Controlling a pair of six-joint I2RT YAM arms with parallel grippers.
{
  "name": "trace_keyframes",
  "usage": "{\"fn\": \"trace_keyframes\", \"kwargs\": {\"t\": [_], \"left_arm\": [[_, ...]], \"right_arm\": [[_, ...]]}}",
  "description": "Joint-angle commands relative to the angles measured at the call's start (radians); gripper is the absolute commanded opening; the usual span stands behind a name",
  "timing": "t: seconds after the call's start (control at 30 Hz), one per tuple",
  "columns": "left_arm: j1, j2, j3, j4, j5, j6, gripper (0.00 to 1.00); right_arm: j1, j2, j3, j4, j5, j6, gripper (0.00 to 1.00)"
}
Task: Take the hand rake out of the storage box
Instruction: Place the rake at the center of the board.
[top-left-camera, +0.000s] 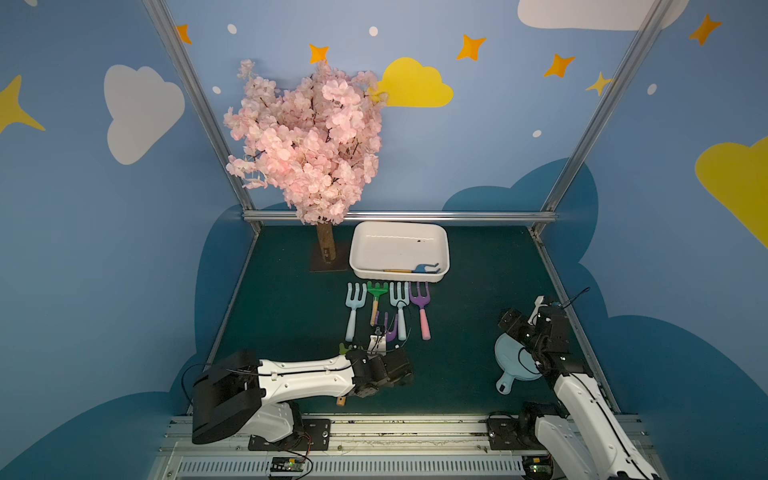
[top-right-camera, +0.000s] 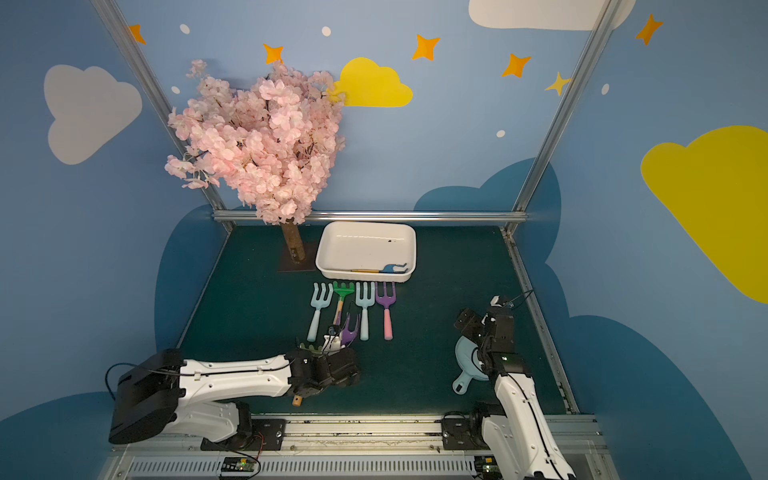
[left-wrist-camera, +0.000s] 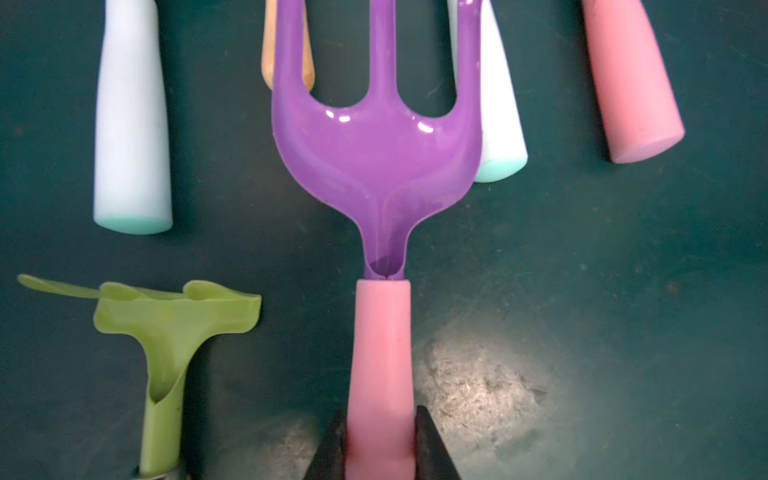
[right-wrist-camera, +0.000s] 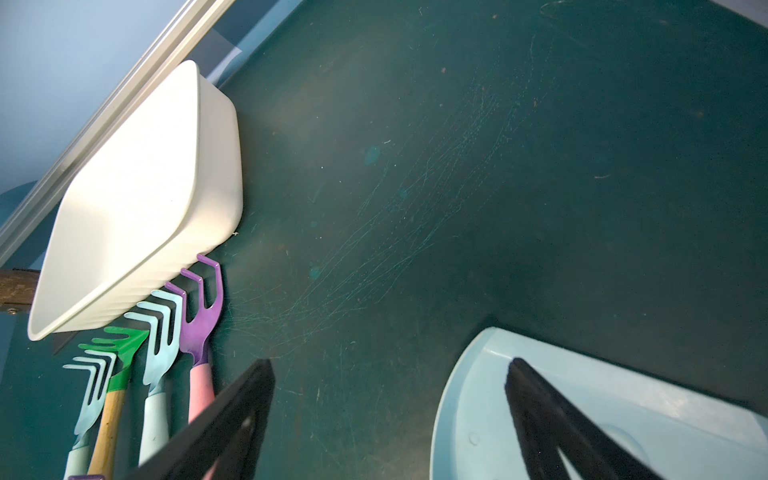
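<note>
1. Gripping the pink handle of the purple rake, the left gripper has its jaws closed tight on both sides of that handle; the tines point away from the wrist.
2. In both top views the purple rake is outside the storage box, well in front of it, with its tines reaching between the handles of the row of rakes; whether it touches the table cannot be told.
3. The storage box sits at the back of the table; a blue rake with a wooden handle lies inside, along the front wall toward the right corner.
4. Just in front of the box lie four rakes side by side, tines toward it: a pale blue rake; a green rake; a second pale blue rake; a second purple rake.
5. A light green rake lies beside the held handle.
6. The right gripper has its jaws spread wide and holds nothing; it hangs over the edge of a pale blue dish on the right of the table.
</note>
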Motion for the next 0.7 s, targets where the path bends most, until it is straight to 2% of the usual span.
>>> {"fn": "trace_keyframes", "kwargs": {"t": [0.0,0.23,0.67], "left_arm": [[-0.002,0.049,0.036,-0.034,-0.008,-0.089,0.14],[-0.007,0.063,0.018,-0.058,0.017,-0.149,0.13],[-0.03,0.004,-0.006,-0.121,0.002,-0.188,0.21]], "right_arm": [[-0.002,-0.011,-0.012,0.023,-0.013,-0.013,0.91],[-0.003,-0.011,-0.012,0.024,-0.019,-0.016,0.91],[-0.003,-0.04,-0.022,0.017,-0.027,-0.02,0.91]]}}
